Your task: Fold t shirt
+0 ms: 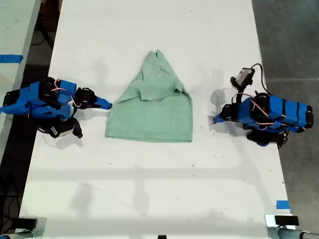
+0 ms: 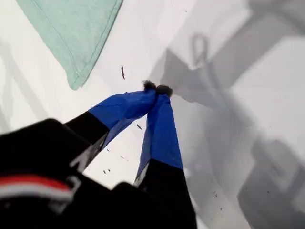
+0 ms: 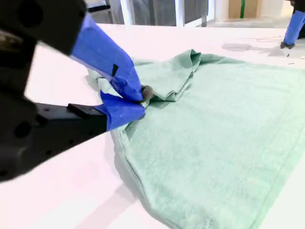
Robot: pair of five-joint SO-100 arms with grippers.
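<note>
The t shirt (image 1: 152,112) lies on the white table (image 1: 149,199), partly folded; its upper part is gathered in to a narrow point with 1 sleeve doubled over the chest, while the lower body is spread flat and square. By that look the sleeve folds are done, roughly, and the fold of the body in half is not.

The second gripper (image 3: 143,94) has its tips together right at the shirt's side edge; whether any cloth is pinched between them cannot be told.

The first gripper (image 2: 157,88) has its jaws closed on nothing, tips over bare table; the shirt's hem corner (image 2: 76,81) lies ahead of those tips and well apart.
</note>
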